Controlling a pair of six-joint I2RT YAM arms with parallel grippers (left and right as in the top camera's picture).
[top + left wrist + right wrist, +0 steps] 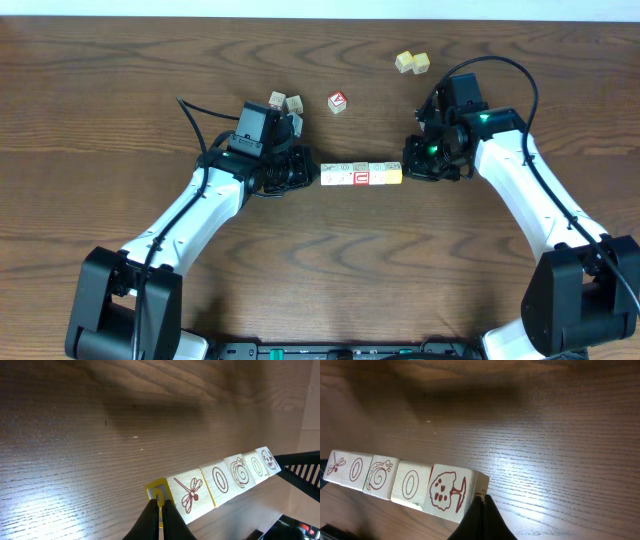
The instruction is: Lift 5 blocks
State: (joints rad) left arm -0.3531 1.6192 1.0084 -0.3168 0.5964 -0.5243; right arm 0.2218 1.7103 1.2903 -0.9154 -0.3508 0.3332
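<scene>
The five picture blocks (362,176) stand in one straight row, face against face, above the middle of the wooden surface (120,100), between my two hands. My left hand (312,176) is clenched, its two fingers pressed together with nothing between them. In the left wrist view the closed tips (160,510) push against the yellow end face of the dragonfly block (192,494). After it the row shows an oval, a snail, another oval and one more mark that is too small for me to read.

My right hand (406,172) is clenched in the same way. In the right wrist view its tips (482,502) touch the end of the tree block (447,491), the last cube on that side. So the row is squeezed from both ends and is not gripped by either hand. The row hangs above the surface.

Farther back lie a red-faced cube (338,101), a pair of yellow cubes (412,62), and three pale cubes (285,101) just beside my left arm.
</scene>
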